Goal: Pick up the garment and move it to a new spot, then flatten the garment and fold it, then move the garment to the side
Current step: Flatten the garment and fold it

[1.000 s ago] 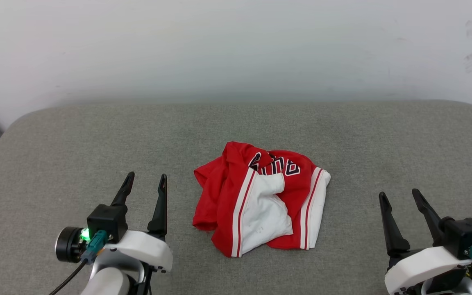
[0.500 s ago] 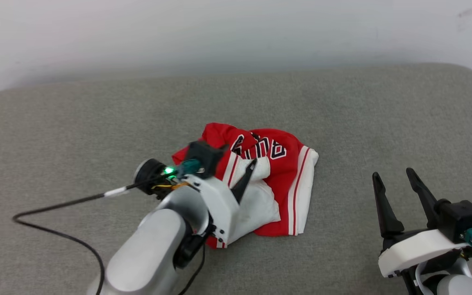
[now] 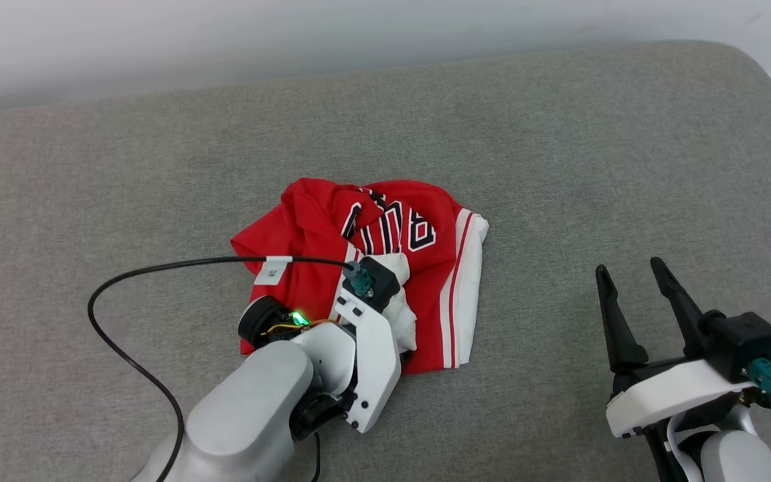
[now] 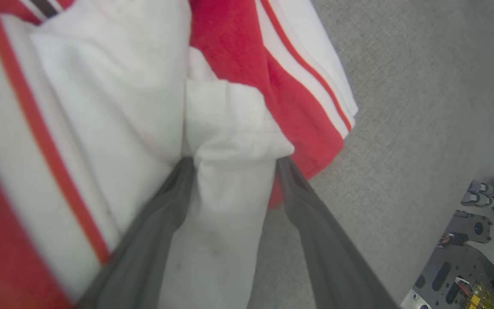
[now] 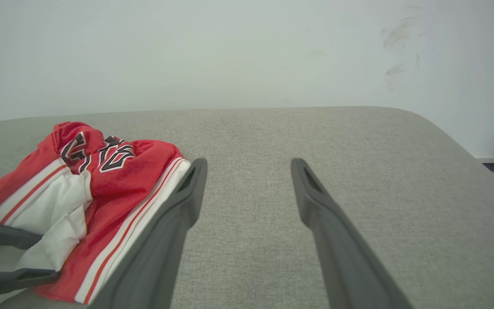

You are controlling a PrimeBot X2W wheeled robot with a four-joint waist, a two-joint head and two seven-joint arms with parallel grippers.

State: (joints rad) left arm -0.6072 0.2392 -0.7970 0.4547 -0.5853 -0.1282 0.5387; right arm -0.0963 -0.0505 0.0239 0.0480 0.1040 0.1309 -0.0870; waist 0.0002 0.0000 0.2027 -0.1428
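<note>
Red garment [image 3: 292, 294] lies bunched, lettered end far, stripes running near-to-far; left hand [image 4: 235, 159] splayed astride its white fold, right hand [image 3: 630, 268] released.

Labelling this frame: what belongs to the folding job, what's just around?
Job: garment, crumpled; left gripper, open astride its white fold; right gripper, open, clear of the cloth.
Just around: grey padded surface; black cable; white wall.

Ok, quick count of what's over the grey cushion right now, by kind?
Shirts: 1, the red and white shirt
Grippers: 2, the left gripper astride a white fold of the shirt, the right gripper off to the side, apart from it
Cables: 1, the black cable
Total: 4
</note>
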